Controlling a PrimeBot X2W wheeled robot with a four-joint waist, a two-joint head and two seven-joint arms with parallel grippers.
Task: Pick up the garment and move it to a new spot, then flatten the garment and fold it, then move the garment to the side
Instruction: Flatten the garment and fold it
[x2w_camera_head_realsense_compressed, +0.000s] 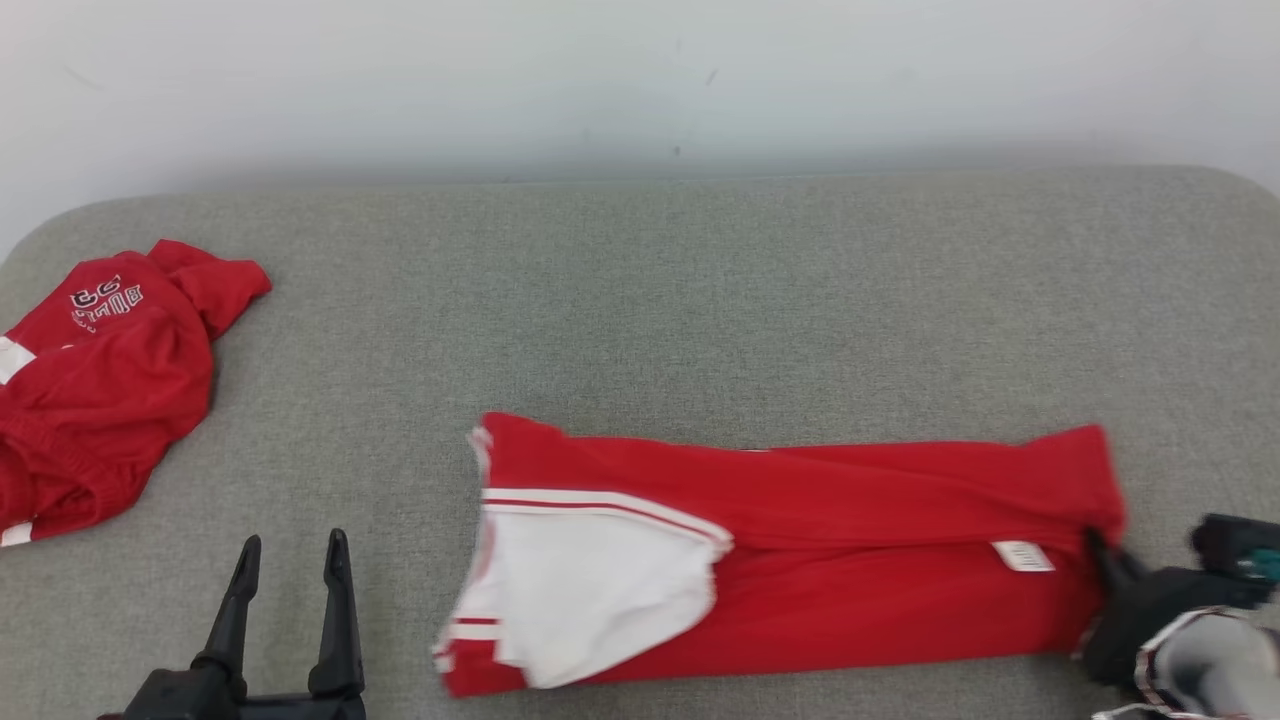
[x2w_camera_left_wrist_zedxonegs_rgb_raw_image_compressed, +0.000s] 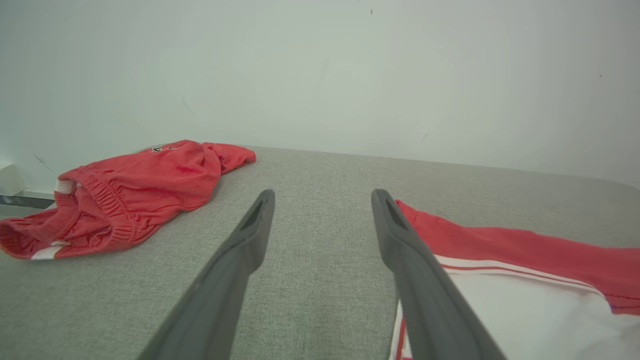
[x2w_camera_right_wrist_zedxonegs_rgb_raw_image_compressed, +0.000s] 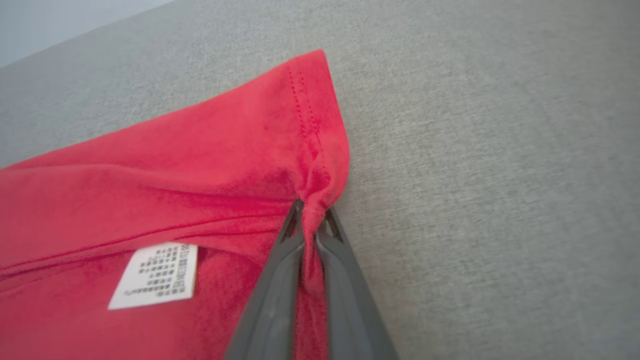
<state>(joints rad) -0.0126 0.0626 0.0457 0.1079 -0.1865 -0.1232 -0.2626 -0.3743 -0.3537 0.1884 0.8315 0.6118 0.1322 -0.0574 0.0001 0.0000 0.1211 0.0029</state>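
the long red cloth garment with a white panel (x2w_camera_head_realsense_compressed: 850, 520) lay folded lengthwise on the grey woven-fabric table (x2w_camera_head_realsense_compressed: 640, 300), toward its near edge and right of centre. the right gripper (x2w_camera_right_wrist_zedxonegs_rgb_raw_image_compressed: 312, 220) was clamped on the hem at the right end, red cloth bunched between its dark fingers, near a white printed care label (x2w_camera_right_wrist_zedxonegs_rgb_raw_image_compressed: 155, 275). the left gripper (x2w_camera_head_realsense_compressed: 290, 560) stood with jaws spread wide, holding nothing, just left of the white end. a crumpled red garment with an elastic waistband (x2w_camera_head_realsense_compressed: 100, 390) sat at the table's left edge, well apart.

The garment (x2w_camera_head_realsense_compressed: 880, 500) is soft matt red cloth, the tabletop (x2w_camera_head_realsense_compressed: 700, 300) coarse grey weave, the left gripper (x2w_camera_left_wrist_zedxonegs_rgb_raw_image_compressed: 323, 196) matt dark plastic.
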